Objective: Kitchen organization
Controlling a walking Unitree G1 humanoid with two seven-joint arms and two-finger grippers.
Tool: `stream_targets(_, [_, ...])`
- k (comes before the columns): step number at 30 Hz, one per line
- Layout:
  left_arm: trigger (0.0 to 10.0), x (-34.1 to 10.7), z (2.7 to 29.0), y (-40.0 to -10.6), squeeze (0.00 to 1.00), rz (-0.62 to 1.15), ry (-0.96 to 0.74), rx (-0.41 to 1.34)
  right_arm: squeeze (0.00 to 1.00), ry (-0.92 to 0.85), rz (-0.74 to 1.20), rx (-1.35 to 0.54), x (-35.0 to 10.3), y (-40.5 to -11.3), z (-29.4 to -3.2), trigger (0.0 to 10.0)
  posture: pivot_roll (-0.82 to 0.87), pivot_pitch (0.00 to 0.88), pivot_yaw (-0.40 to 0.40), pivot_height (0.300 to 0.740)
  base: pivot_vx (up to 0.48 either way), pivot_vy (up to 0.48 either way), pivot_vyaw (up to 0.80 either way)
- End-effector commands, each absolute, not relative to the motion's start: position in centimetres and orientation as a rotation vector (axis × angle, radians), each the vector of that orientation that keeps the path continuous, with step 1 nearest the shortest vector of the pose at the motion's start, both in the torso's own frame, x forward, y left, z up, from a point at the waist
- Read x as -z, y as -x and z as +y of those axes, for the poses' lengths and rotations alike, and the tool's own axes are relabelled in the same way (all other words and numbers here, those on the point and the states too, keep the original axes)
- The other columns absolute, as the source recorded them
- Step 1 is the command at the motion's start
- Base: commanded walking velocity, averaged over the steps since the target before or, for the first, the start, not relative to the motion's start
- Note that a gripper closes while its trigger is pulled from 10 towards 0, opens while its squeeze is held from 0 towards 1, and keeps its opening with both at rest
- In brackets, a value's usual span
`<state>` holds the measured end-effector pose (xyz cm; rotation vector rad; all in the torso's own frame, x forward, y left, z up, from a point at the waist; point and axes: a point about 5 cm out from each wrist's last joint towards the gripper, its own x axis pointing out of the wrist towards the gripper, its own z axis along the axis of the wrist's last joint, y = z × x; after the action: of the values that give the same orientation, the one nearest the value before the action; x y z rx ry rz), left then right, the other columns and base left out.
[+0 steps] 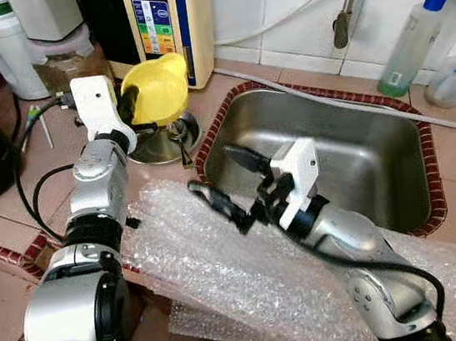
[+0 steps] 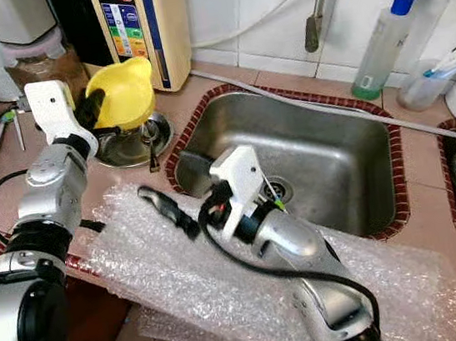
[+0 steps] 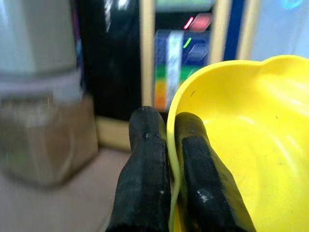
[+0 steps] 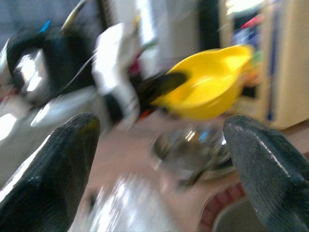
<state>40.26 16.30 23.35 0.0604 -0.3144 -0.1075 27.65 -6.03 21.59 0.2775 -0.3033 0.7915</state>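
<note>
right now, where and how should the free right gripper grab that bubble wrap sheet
Take the bubble wrap at its rumpled raised edge nearest the sink, coming down from above. It lies flat and limp, so only a fold gives the fingers something to pinch. The right gripper hovers open just over it.

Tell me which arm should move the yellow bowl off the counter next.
Left. The left gripper is already shut on the yellow bowl, pinching its rim above the metal dish. The right gripper hangs open over the bubble wrap beside the sink, holding nothing.
</note>
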Motion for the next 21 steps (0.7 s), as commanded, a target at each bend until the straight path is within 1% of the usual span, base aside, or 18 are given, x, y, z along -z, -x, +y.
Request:
stream_targets(1, [0.0, -23.7, 14.8, -39.8, 0.0, -0.373, -0.123, 0.165, 0.0, -0.356, -0.329, -0.732, -22.5, -28.2, -6.6, 10.0, 0.0, 0.109, -0.024, 0.74, 0.0, 0.0, 0.0])
stream_targets(2, [0.0, -23.6, 14.1, -39.7, 0.0, -0.386, -0.142, 0.191, 0.0, -0.401, -0.332, -0.711, -22.8, -28.4, -6.7, 10.0, 0.01, 0.109, -0.024, 0.74, 0.0, 0.0, 0.0])
stream_targets(3, [0.0, -23.2, 12.9, -39.3, 0.0, -0.404, -0.159, 0.234, 0.0, -0.475, -0.329, -0.686, -23.2, -28.7, -6.7, 10.0, 0.0, 0.108, -0.024, 0.74, 0.0, 0.0, 0.0])
stream_targets(7, [0.0, -22.9, 11.1, -38.7, 0.0, -0.43, -0.153, 0.289, 0.0, -0.534, -0.319, -0.67, -23.3, -29.1, -6.6, 10.0, 0.0, 0.105, -0.024, 0.74, 0.0, 0.0, 0.0])
stream_targets(8, [0.0, -22.9, 11.1, -38.7, 0.0, -0.43, -0.153, 0.289, 0.0, -0.534, -0.319, -0.67, -23.3, -29.1, -6.6, 10.0, 0.0, 0.105, -0.024, 0.74, 0.0, 0.0, 0.0])
stream_targets(10, [0.0, -22.8, 10.1, -38.3, 0.0, -0.461, -0.171, 0.325, 0.0, -0.547, -0.315, -0.665, -23.4, -29.3, -6.5, 10.0, 0.0, 0.104, -0.021, 0.74, 0.0, 0.0, 0.0])
stream_targets(11, [0.0, -22.8, 10.1, -38.3, 0.0, -0.461, -0.171, 0.325, 0.0, -0.547, -0.315, -0.665, -23.4, -29.3, -6.5, 10.0, 0.0, 0.104, -0.021, 0.74, 0.0, 0.0, 0.0])
stream_targets(12, [0.0, -23.2, 9.0, -37.7, 0.0, -0.509, -0.161, 0.34, 0.0, -0.555, -0.295, -0.626, -23.2, -29.7, -6.5, 10.0, 0.01, 0.103, -0.02, 0.74, 0.0, 0.0, 0.0])
stream_targets(13, [0.0, -23.4, 8.8, -37.6, 0.0, -0.522, -0.151, 0.342, 0.0, -0.554, -0.288, -0.609, -23.2, -29.9, -6.6, 10.0, 0.01, 0.103, -0.02, 0.74, 0.0, 0.0, 0.0])
stream_targets(19, [0.0, -23.9, 8.0, -37.0, 0.0, -0.573, -0.138, 0.37, 0.0, -0.501, -0.237, -0.496, -22.3, -31.1, -7.0, 10.0, 0.0, 0.097, -0.013, 0.74, 0.0, 0.0, 0.0])
stream_targets(20, [0.0, -23.9, 7.7, -36.9, 0.0, -0.577, -0.122, 0.384, 0.0, -0.469, -0.218, -0.463, -22.0, -31.5, -7.2, 4.9, -0.01, 0.096, -0.013, 0.74, 0.0, 0.0, 0.0])
stream_targets(21, [0.0, -23.9, 7.5, -36.8, 0.0, -0.581, -0.12, 0.389, 0.0, -0.468, -0.217, -0.456, -22.0, -31.6, -7.2, 4.9, -0.01, 0.093, -0.013, 0.74, 0.0, 0.0, 0.0])
